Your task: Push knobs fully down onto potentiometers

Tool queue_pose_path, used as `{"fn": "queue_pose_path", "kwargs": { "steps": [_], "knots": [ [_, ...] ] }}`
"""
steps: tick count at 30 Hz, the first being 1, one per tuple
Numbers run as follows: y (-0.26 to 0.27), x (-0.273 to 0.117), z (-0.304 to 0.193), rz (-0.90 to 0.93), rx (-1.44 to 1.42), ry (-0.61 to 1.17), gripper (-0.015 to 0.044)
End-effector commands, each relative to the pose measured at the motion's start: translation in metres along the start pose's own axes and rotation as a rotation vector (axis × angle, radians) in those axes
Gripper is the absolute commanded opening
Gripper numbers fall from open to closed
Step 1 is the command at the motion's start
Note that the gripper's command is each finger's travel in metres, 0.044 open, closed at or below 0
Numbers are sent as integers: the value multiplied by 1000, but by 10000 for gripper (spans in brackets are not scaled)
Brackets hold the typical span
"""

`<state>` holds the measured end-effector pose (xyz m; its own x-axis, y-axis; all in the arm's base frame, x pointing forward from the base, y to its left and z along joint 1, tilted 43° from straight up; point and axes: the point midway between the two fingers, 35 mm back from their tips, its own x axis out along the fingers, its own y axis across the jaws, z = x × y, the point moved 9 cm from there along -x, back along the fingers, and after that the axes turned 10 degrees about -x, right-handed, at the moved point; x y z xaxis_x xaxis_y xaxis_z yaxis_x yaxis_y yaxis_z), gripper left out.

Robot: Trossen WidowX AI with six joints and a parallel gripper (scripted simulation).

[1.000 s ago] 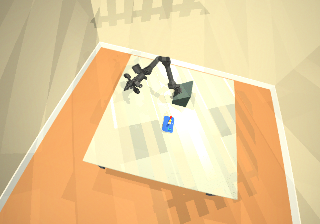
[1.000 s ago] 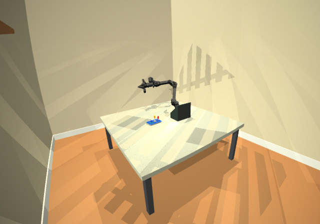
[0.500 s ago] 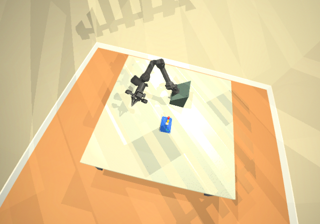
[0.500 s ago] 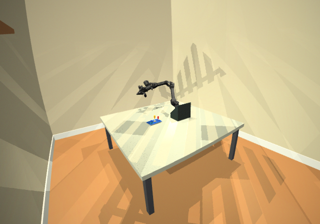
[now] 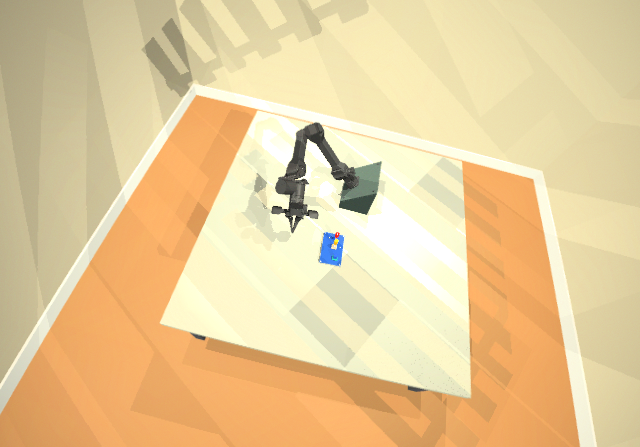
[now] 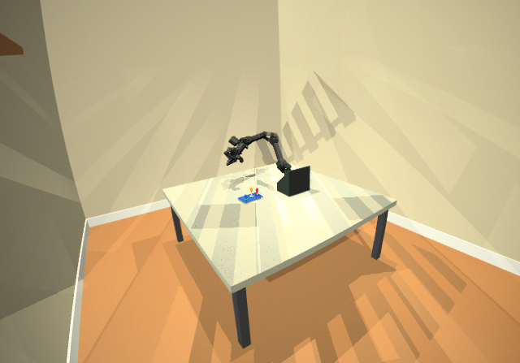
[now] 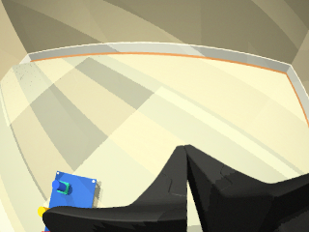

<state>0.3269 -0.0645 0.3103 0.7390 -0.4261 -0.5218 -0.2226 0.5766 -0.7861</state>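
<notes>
The blue circuit board (image 5: 325,251) (image 6: 256,197) (image 7: 82,197) stands on the table. A yellow knob (image 5: 336,241) (image 6: 251,189) (image 7: 41,211) and a red knob (image 5: 337,234) (image 6: 257,190) stand up from one half of it. At the other end a blue knob (image 7: 57,186) is at a teal potentiometer (image 5: 334,258) (image 7: 67,188). The gaps under the knobs are too small to tell. My gripper (image 5: 293,231) (image 6: 227,164) (image 7: 183,151) is shut and empty, in the air above the table and off to the side of the board. In the wrist view a finger hides part of the board.
A dark green wedge-shaped block (image 5: 361,186) (image 6: 299,181) stands by the arm's base, on the red knob's side of the board. The table (image 5: 232,297) (image 6: 268,241) has a wide pale top. Striped shadows lie across it.
</notes>
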Motion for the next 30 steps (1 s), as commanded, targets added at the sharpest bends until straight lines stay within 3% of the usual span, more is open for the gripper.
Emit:
{"fn": "queue_pose_path", "kwargs": {
  "steps": [1, 16, 30],
  "knots": [
    [28, 15, 4, 98, 65, 85, 0],
    [133, 41, 8, 287, 228, 501, 0],
    [218, 32, -1, 141, 215, 887, 0]
  ]
}}
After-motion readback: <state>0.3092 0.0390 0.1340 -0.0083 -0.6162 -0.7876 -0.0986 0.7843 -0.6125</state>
